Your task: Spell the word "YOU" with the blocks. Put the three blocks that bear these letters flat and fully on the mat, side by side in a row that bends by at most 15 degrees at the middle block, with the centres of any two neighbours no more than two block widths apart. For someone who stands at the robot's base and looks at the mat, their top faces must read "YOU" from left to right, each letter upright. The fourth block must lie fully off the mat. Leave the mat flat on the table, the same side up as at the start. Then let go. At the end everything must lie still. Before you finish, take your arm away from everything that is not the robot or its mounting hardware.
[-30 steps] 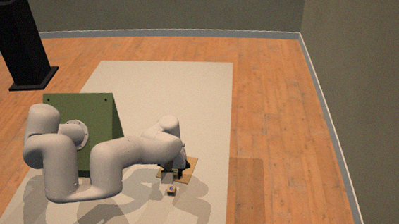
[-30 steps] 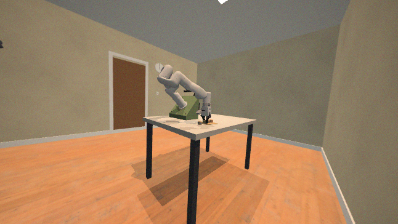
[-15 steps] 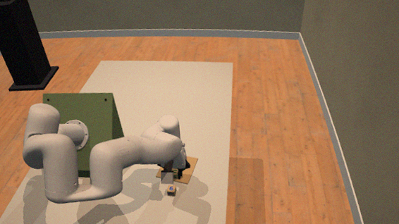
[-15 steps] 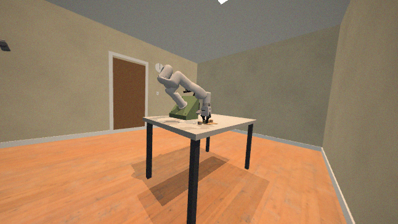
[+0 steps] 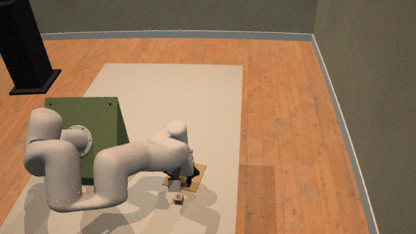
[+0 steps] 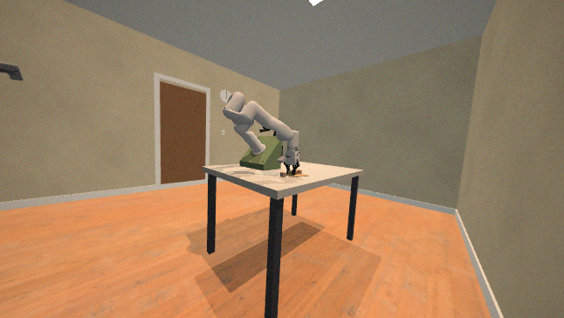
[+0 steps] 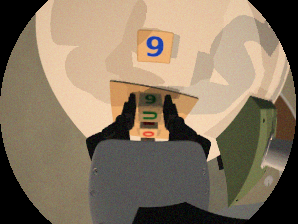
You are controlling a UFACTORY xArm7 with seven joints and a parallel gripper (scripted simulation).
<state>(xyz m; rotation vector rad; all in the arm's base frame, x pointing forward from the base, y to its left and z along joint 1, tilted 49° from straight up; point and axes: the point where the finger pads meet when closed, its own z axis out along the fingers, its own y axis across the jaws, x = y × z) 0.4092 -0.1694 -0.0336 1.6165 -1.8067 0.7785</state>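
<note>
Wrist view: the gripper (image 7: 149,121) is hanging over the tan mat (image 7: 120,96), its fingers spreading apart and flanking a row of three letter blocks (image 7: 149,123) without pinching them. The blocks are lying on the mat; a green U shows on the middle one, while the nearest shows a red O and the farthest a green character like a 9, and the wrist housing is cutting off the row's near end. A fourth block (image 7: 154,47), marked 9, is resting off the mat on the table (image 7: 80,56). Top view: the arm (image 5: 114,171) is hiding most of the mat (image 5: 196,181), which is lying near the worktop's right edge.
</note>
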